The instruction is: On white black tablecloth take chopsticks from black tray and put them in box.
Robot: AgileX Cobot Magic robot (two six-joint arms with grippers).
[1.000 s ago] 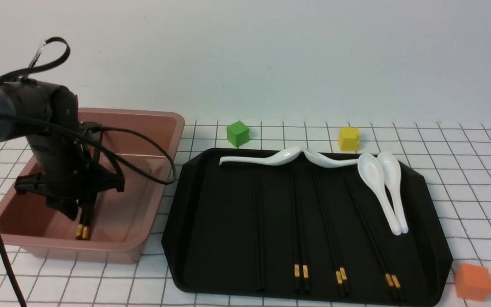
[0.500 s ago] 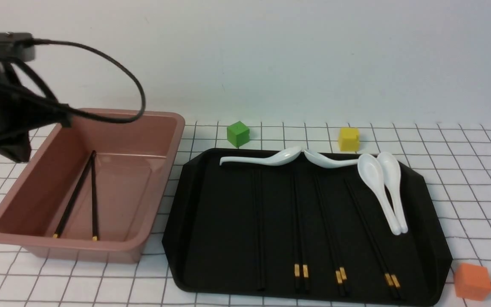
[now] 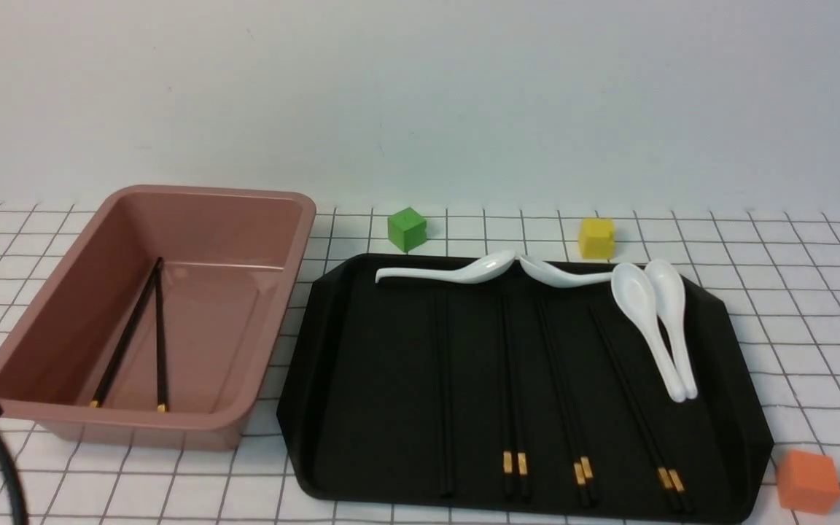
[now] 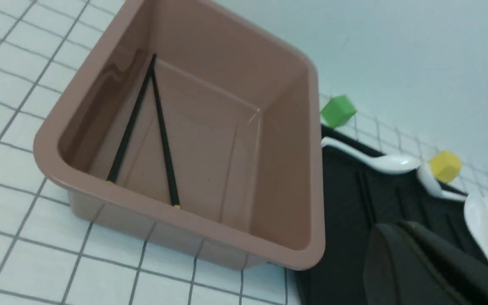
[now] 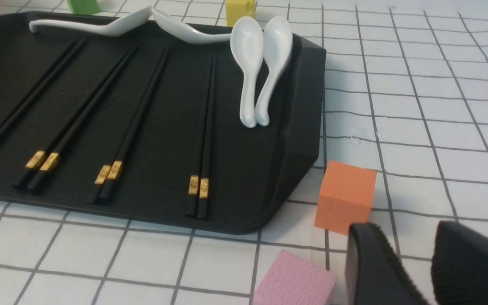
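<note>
Front: box (image 3: 157, 421) rim near tray (image 3: 370, 502) edge.

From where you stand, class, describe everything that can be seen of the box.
The box is a deep, open-topped rectangular bin, dusty pinkish brown, with rounded corners and a flared rim. It looks like smooth plastic, slightly shiny inside. It sits upright on the gridded tablecloth, left of the black tray. Two black chopsticks lie on its floor, splayed apart at their gold-marked ends and meeting or nearly meeting at the far ends. No gripper holds it.
</note>
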